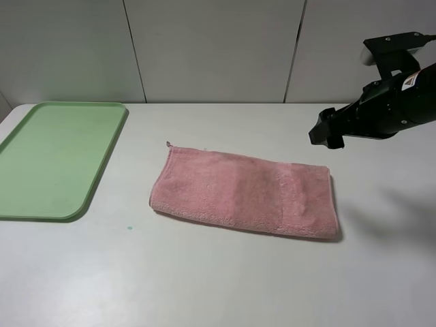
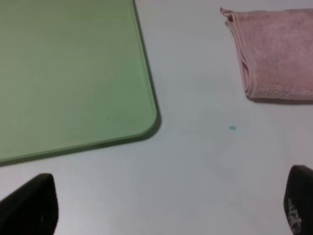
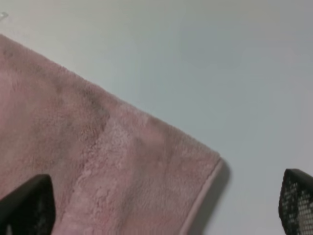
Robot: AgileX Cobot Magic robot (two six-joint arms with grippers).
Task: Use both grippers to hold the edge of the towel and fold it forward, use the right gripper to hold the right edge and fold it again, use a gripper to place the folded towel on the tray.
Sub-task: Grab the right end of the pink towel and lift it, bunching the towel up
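Note:
The pink towel (image 1: 245, 194) lies folded into a long strip in the middle of the white table, its layered end (image 2: 249, 78) toward the tray. The light green tray (image 1: 54, 157) sits flat at the far left with nothing on it. My right gripper (image 1: 327, 133) hangs in the air above and behind the towel's right end, open. In the right wrist view its fingertips (image 3: 27, 205) stand wide apart over the towel's right corner and hem (image 3: 205, 191). My left gripper (image 2: 164, 208) is open over bare table between the tray's near corner (image 2: 146, 122) and the towel. The exterior view does not show it.
A small teal speck (image 1: 129, 227) marks the table in front of the towel's left end. Grey wall panels (image 1: 211, 48) close off the back of the table.

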